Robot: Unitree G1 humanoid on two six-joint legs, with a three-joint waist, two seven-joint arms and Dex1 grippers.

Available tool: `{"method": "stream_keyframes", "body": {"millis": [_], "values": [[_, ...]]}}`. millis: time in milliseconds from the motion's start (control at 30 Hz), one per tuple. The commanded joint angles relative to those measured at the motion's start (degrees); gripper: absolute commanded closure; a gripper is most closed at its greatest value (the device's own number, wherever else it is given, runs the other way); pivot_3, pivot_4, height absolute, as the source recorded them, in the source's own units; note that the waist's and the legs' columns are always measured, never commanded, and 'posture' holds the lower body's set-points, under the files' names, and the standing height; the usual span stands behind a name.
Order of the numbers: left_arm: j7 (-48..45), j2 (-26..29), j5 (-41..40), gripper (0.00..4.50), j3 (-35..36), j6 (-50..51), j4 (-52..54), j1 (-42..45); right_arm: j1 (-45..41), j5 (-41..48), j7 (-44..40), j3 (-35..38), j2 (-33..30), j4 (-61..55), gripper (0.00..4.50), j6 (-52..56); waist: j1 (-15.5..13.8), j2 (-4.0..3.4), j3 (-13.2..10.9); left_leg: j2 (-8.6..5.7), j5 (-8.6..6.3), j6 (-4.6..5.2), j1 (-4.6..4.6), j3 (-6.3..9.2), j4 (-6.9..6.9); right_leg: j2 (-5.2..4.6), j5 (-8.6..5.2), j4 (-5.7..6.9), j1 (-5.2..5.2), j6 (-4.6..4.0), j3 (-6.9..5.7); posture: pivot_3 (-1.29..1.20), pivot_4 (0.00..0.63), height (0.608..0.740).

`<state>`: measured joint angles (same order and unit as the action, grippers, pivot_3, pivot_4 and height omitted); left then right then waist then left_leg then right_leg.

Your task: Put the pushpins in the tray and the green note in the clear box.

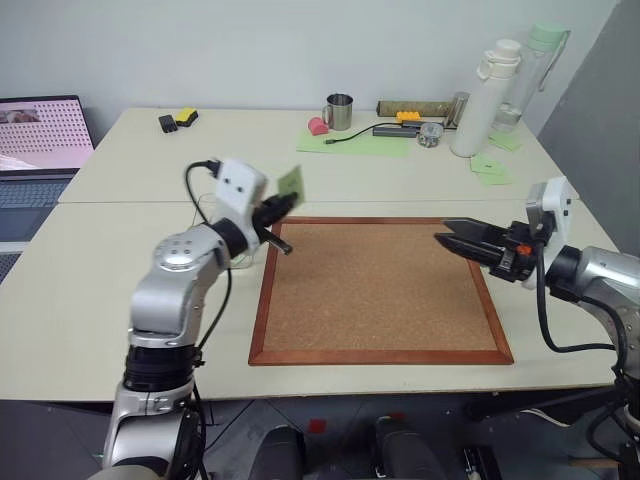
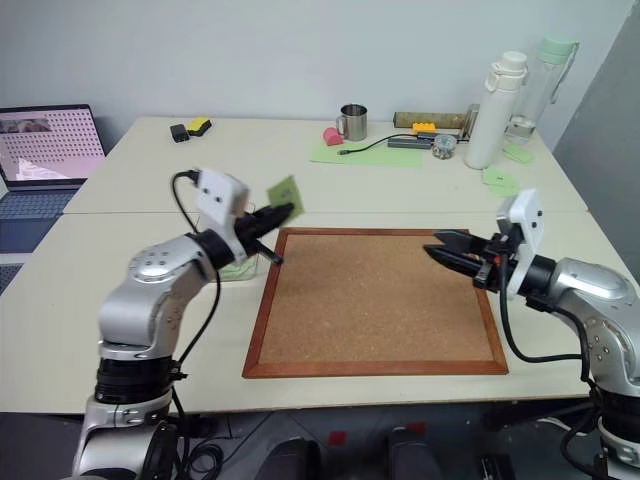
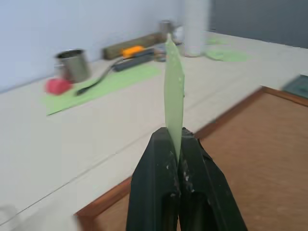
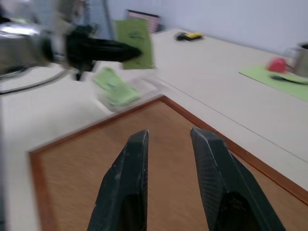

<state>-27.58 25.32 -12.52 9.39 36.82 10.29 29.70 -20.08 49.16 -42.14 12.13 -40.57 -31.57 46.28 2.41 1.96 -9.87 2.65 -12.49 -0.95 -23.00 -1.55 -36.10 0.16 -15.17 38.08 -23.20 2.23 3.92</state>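
No writing can be read on the green note [image 1: 290, 182]. It stands upright, pinched by its lower edge between the closed fingers of the left gripper [image 1: 284, 205], in the air above the corkboard's [image 1: 380, 290] far-left corner. The clear box [image 4: 122, 91] sits on the table just left of the board, with green notes inside. The right gripper [image 1: 452, 238] hovers over the board's right side, jaws parted and empty.

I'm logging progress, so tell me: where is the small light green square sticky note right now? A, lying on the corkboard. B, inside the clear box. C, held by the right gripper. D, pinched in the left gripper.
D: the left gripper is shut on the light green sticky note, above the table.
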Motion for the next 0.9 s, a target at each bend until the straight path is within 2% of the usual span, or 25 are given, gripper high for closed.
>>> {"method": "stream_keyframes", "body": {"millis": [33, 167, 367, 600, 667, 767, 900], "values": [[8.2, 0.6, 3.5, 4.50, 4.1, -1.6, -3.0, -0.1, -1.0, 4.5, 4.6, -3.5, 1.7, -8.2, 3.09, 2.7, -0.3, 0.09, 0.0, -0.01, 0.00, 0.00, 0.00, 0.00, -0.01, -0.01, 0.01, 0.00, 0.00, 0.01, -0.01, 0.00, 0.150, 0.740], [14.4, -1.0, 6.4, 4.50, 4.2, -2.1, -5.6, -0.7, 0.3, 2.8, 5.6, -7.7, 2.7, -10.3, 3.09, 2.0, -1.0, 0.20, 0.0, -0.01, 0.00, 0.00, -0.11, -0.04, -0.01, -0.17, 0.01, -0.09, -0.02, 0.01, -0.10, 0.00, 0.150, 0.740], [17.6, -1.7, 7.8, 4.50, 3.8, -1.6, -6.2, -2.4, 0.0, 1.8, 6.3, -8.6, 2.5, -10.0, 3.09, 1.1, -1.0, 0.35, 0.0, -0.06, 0.00, 0.00, -0.31, -0.05, -0.06, -0.43, 0.15, -0.15, -0.09, -0.08, -0.15, 0.00, 0.150, 0.740], [16.7, -2.1, 7.0, 3.35, 2.9, -2.0, -4.5, -3.8, 0.0, 1.1, 6.7, -8.1, 2.0, -9.5, 3.05, 0.9, -0.9, 0.36, 0.0, -0.03, 0.00, 0.00, -0.30, -0.06, -0.06, -0.37, 0.15, -0.10, -0.09, -0.10, -0.25, 0.00, 0.150, 0.740], [16.9, -1.8, 7.7, 2.99, 2.3, -3.4, -4.3, -3.6, 0.0, 0.7, 6.7, -7.9, 1.7, -9.2, 3.05, 0.7, -0.9, 0.36, 0.0, -0.04, 0.00, 0.00, -0.32, -0.06, -0.06, -0.36, 0.16, -0.10, -0.09, -0.10, -0.27, 0.00, 0.150, 0.740], [14.1, -3.0, 4.7, 2.39, 2.2, -7.9, -1.9, -1.9, 0.0, 0.4, 7.0, -7.2, 1.4, -8.4, 3.05, 0.6, -0.9, 0.37, 0.0, -0.04, 0.00, 0.00, -0.32, -0.08, -0.07, -0.37, 0.16, -0.10, -0.09, -0.10, -0.25, 0.00, 0.150, 0.740], [5.2, -0.8, 1.0, 2.39, -2.4, -6.2, 2.4, -0.4, 0.3, 2.1, 7.0, -4.8, -0.5, -8.3, 3.05, 1.8, -1.0, 0.37, 0.0, -0.04, 0.01, -0.01, -0.39, -0.08, -0.11, -0.39, 0.16, -0.12, -0.09, -0.10, -0.31, 0.00, 0.150, 0.740]]}}
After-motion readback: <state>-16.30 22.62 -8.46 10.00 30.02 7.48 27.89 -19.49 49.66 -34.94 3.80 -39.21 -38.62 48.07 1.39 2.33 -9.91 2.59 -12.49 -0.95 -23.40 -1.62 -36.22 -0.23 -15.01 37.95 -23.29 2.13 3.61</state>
